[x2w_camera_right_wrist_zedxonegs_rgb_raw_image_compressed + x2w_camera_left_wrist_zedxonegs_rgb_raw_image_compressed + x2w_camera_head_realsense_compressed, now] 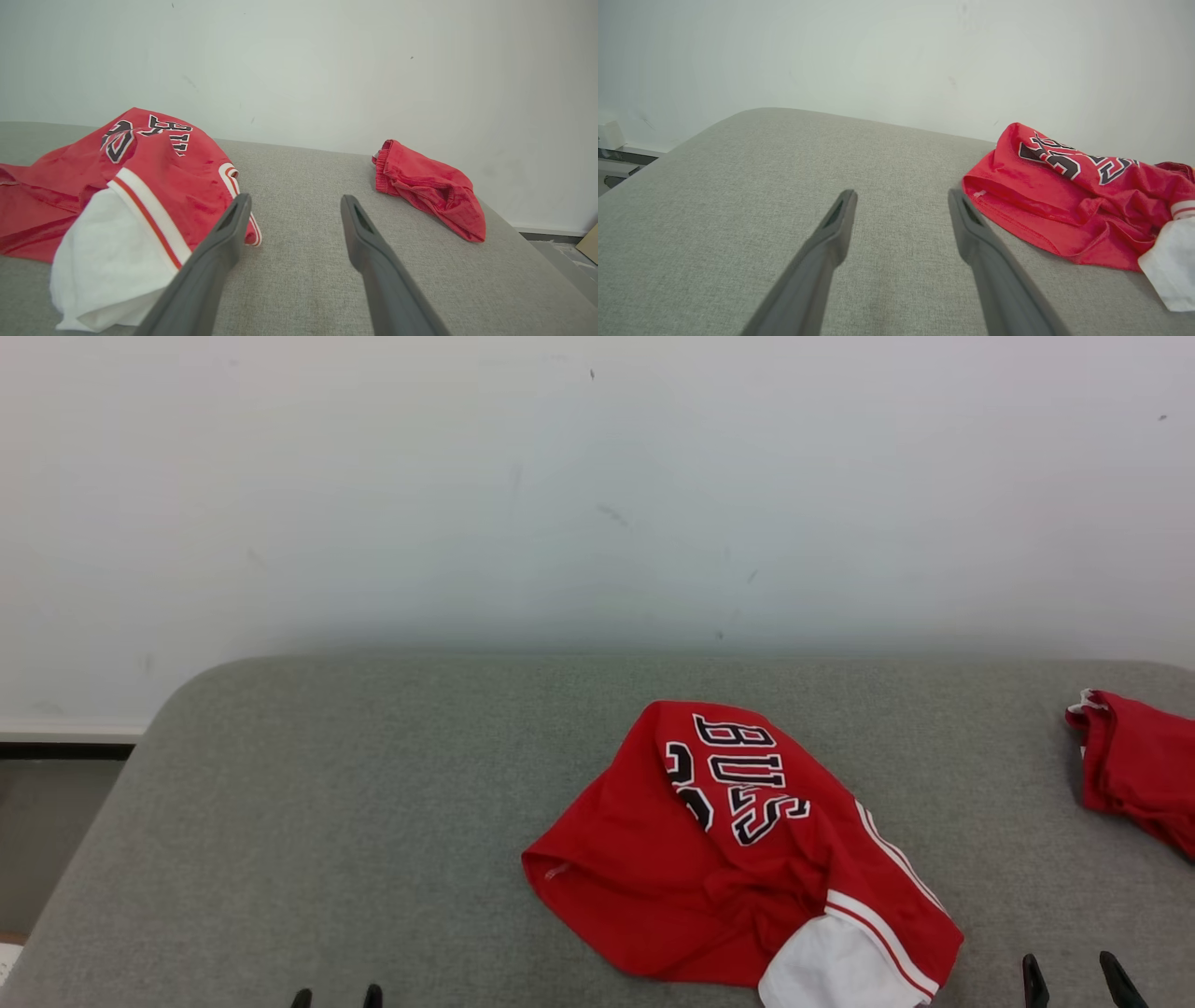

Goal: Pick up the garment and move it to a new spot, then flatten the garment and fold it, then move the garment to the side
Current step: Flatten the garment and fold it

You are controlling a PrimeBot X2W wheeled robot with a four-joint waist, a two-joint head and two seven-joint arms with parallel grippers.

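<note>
A crumpled red garment (pixel 709 859) with black and white lettering and a white sleeve lies on the grey padded surface (pixel 373 803), right of centre near the front edge. It also appears at the right of the left wrist view as the garment (pixel 1064 200) and at the left of the right wrist view as the garment (pixel 107 186). My left gripper (pixel 336 997) stands open at the bottom edge, left of the garment, with nothing between its fingers (pixel 831 228). My right gripper (pixel 1074 978) is open at the lower right, just right of the white sleeve, holding nothing.
A second bunched red cloth (pixel 1134 765) lies at the far right of the surface, seen as the red cloth (pixel 427 186) in the right wrist view. A pale wall (pixel 597 495) rises directly behind. The surface's rounded left corner drops to the floor (pixel 47 831).
</note>
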